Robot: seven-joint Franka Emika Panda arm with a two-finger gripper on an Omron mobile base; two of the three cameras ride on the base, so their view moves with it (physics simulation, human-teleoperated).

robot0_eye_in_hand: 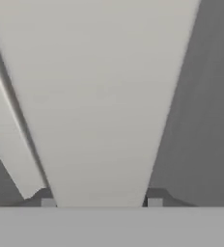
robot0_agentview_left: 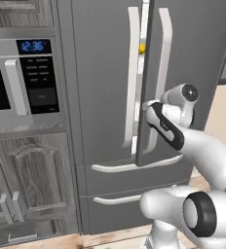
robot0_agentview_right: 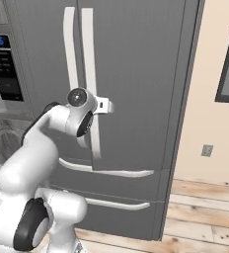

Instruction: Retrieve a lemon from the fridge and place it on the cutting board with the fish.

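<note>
Barely visible through the narrow gap between the doors of the fridge (robot0_agentview_left: 105,73): a sliver of the lemon (robot0_agentview_left: 142,48), the rest hidden behind the door edges. Fridge interior otherwise concealed. Handle (robot0_eye_in_hand: 102,106) cut off at the hand view's top, blurred. Microwave (robot0_agentview_left: 17,82) cropped at the left base view's edge.
</note>
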